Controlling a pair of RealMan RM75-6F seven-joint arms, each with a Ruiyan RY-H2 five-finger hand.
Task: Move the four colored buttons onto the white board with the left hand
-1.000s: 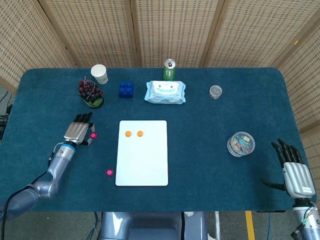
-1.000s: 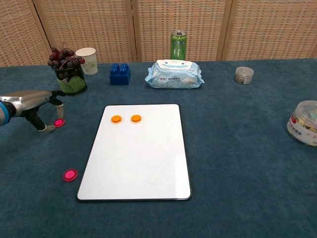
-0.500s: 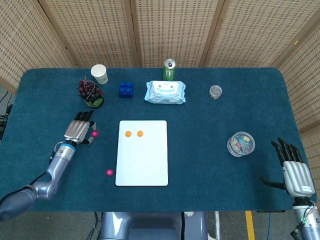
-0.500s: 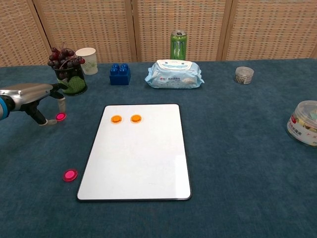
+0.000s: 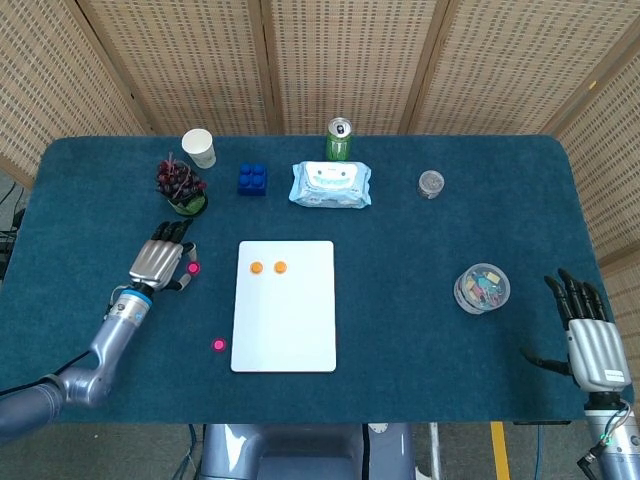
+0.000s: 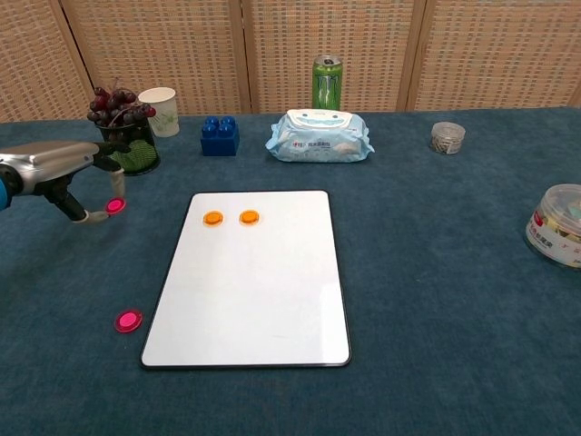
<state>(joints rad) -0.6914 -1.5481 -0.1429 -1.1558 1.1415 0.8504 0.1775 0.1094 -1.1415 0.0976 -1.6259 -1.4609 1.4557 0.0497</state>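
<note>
Blue-clothed surface (image 6: 436, 272), wicker screens behind. Left robot hand (image 6: 64, 173) pinches one pink button (image 6: 115, 206), lifted for carrying to the white board (image 6: 254, 282) at its right; second pink button (image 6: 128, 320) lies nearer. Right robot hand (image 5: 590, 335) idle, fingers spread.

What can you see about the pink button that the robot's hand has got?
The pink button is a small round disc, bright magenta and shiny like plastic. The left hand pinches it between fingertips, tilted so its face shows toward the chest camera, lifted off the blue cloth. It sits left of the white board, not on it yet, in front of the grape pot. Only the fingers touch it.
</note>
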